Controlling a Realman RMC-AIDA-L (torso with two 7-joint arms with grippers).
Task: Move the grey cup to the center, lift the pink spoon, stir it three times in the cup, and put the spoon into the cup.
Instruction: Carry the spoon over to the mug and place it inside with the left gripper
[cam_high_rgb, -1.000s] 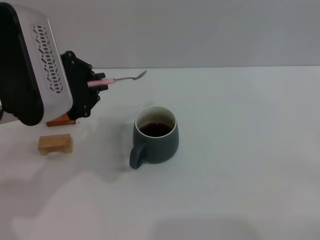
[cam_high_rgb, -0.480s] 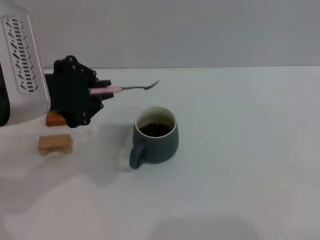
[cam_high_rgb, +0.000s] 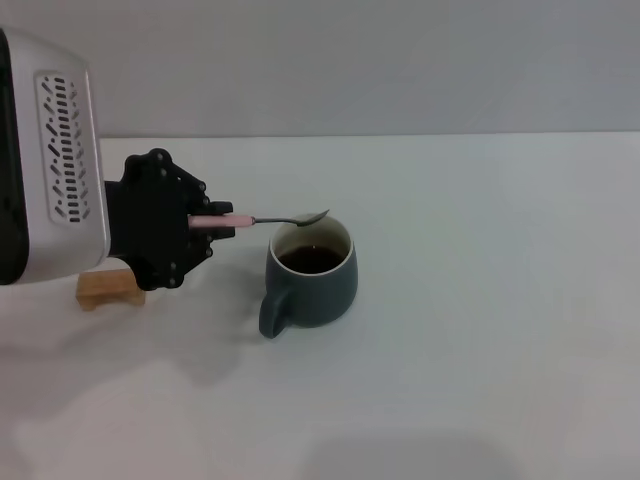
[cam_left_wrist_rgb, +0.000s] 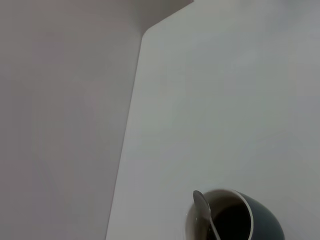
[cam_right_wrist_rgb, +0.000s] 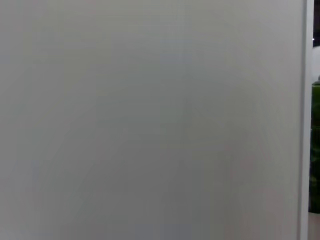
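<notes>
I see my left gripper (cam_high_rgb: 222, 221) pinching the pink spoon (cam_high_rgb: 262, 219) level, bowl over the grey cup (cam_high_rgb: 312, 270) rim, mid-tabletop (cam_high_rgb: 500, 300).

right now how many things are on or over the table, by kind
cup: 1
spoon: 1, held by the left gripper over the cup's rim
wooden block: 1 in view, partly hidden behind the gripper
total: 3
</notes>
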